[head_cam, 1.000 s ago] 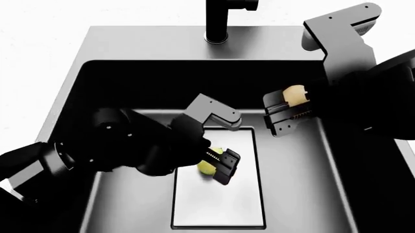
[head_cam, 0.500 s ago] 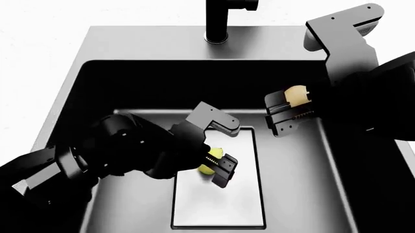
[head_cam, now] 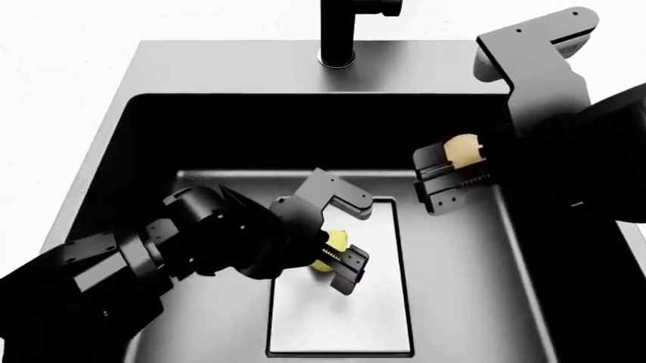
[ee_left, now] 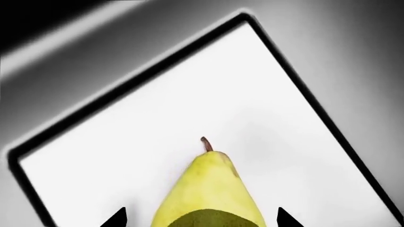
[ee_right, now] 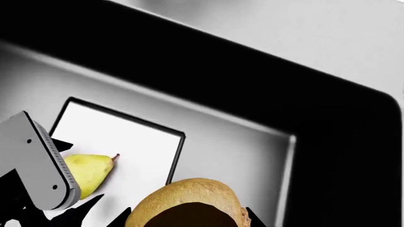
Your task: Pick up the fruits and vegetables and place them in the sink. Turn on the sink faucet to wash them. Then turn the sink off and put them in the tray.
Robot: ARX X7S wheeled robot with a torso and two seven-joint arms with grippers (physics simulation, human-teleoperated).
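Note:
The yellow-green pear point(head_cam: 332, 242) sits between the jaws of my left gripper point(head_cam: 335, 259), low inside the black sink point(head_cam: 253, 68) over the pale tray. In the left wrist view the pear point(ee_left: 211, 189) points stem-first away from the gripper point(ee_left: 200, 218), just above the tray point(ee_left: 189, 94). My right gripper point(head_cam: 429, 180) is shut on the brown oval fruit point(head_cam: 462, 147) and holds it above the sink's right side. The right wrist view shows that fruit point(ee_right: 189, 194) in the gripper point(ee_right: 189, 218), and the pear point(ee_right: 88, 170) below. The tray is in view.
The black faucet point(head_cam: 343, 30) stands on the grey rim behind the basin. The sink's dark walls close in around both arms. My left arm's grey link point(ee_right: 38, 161) shows beside the pear in the right wrist view.
My left arm has reached deeper into the sink and its gripper has sunk slightly toward the tray with the pear. The right gripper has barely moved.

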